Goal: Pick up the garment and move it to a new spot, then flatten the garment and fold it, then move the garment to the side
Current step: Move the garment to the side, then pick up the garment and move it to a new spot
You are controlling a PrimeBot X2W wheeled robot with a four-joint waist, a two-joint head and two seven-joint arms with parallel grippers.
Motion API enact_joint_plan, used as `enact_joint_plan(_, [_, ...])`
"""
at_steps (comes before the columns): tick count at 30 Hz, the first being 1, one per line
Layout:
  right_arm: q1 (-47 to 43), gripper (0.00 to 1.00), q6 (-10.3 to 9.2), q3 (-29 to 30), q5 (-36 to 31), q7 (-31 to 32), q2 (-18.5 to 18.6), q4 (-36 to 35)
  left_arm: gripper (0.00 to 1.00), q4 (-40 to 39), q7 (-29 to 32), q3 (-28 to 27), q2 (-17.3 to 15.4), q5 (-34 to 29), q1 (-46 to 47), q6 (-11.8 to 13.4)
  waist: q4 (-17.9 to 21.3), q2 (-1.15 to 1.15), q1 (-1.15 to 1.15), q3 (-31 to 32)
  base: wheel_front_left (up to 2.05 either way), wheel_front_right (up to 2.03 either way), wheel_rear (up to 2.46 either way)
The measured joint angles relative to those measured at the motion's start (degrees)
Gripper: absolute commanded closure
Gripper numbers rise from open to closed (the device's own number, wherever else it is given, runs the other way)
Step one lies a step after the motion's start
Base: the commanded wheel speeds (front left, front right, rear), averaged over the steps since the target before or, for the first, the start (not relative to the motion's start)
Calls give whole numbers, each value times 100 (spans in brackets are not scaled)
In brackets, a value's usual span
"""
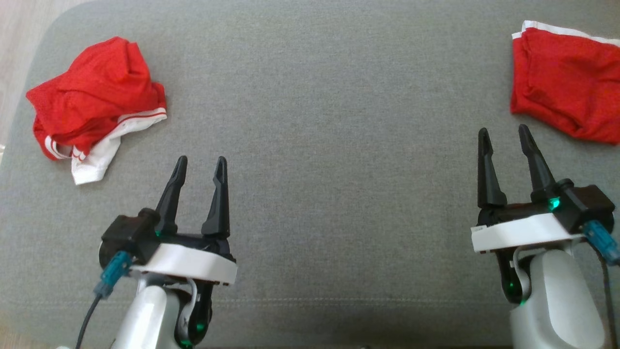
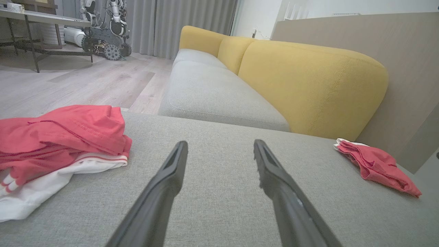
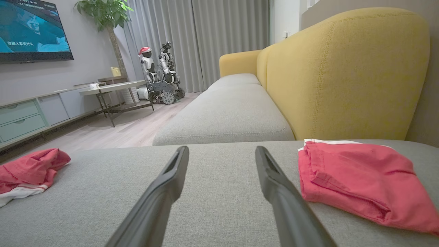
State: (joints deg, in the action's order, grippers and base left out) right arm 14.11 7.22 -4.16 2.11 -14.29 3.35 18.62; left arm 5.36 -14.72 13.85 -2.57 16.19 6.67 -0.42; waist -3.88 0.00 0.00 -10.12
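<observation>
- Leftmost in the head view, a strip of pale wooden floor (image 1: 19, 29) shows past the rounded corner of the grey seat cushion (image 1: 339, 145).
- Next, a crumpled red garment (image 1: 94, 99) with white trim lies bunched on the far left part of the cushion. Its white edge spills out toward the near side.
- Just right of it and nearer the robot, the left gripper (image 1: 202, 160) hangs over bare grey fabric. Its two dark fingers are spread wide with nothing between them.
- The wide middle stretch of the cushion lies between the two arms.
- Farther right, the right gripper (image 1: 503, 129) is likewise spread wide and holds nothing. Its fingertips point toward the far edge of the cushion.
- At the far right, a second red garment (image 1: 564, 82) lies flatter, with a thin white band along its far edge. It sits just beyond and to the right of the right gripper's fingertips, not touching them. It is partly cut off by the edge of the head view.
- In the right wrist view, a yellow backrest (image 3: 346, 72) rises behind this second garment.
</observation>
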Motion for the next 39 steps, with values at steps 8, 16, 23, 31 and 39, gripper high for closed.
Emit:
enact_joint_plan(8, [0,0,0,-154,75,-1,-1,30,0,27,0,2,0,7,-1,12,-119,0,0,50,0,0,0])
enact_joint_plan(16, [2,0,0,-570,80,4,-2,62,0,47,0,-56,1,122,-4,94,-582,0,0,40,0,0,0])
enact_joint_plan(23, [6,0,0,-680,116,79,23,70,0,-48,0,-148,1,193,-66,155,-1216,0,0,76,0,0,0])
enact_joint_plan(31, [0,0,0,-773,221,157,90,80,0,-129,0,-168,0,221,-330,202,-1877,0,0,235,0,0,0])
enact_joint_plan(39, [-73,0,0,-779,237,215,120,68,0,-160,0,-166,-1,252,-412,245,-2215,0,0,333,0,0,0])
